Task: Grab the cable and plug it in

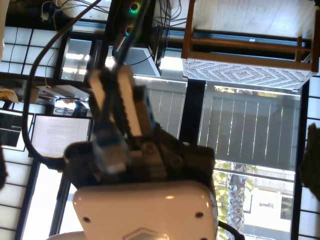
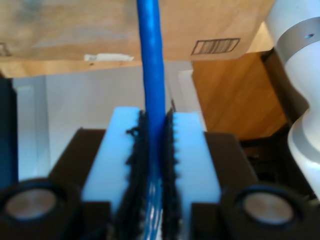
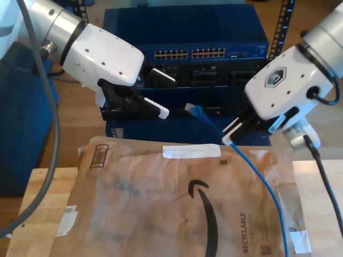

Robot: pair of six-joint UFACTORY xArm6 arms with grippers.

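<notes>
The thin, smooth blue cable (image 2: 153, 100) ran clamped between the ribbed pale pads of my second gripper (image 2: 155, 165); my first gripper (image 1: 112, 115) stood with jaws spread, holding nothing.

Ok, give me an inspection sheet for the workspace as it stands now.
Surface: wooden table, mostly under a brown paper mailer.
Job's things: blue cable draped over the mailer; its plug end is in the air in front of the blue network switch, not plugged in.
Clutter: nothing seen beyond the mailer.
Grippers: my second gripper shut on the cable; my first gripper open, holding nothing.
Cables: grey arm cable at the exterior view's left.
Surroundings: wood floor.
</notes>
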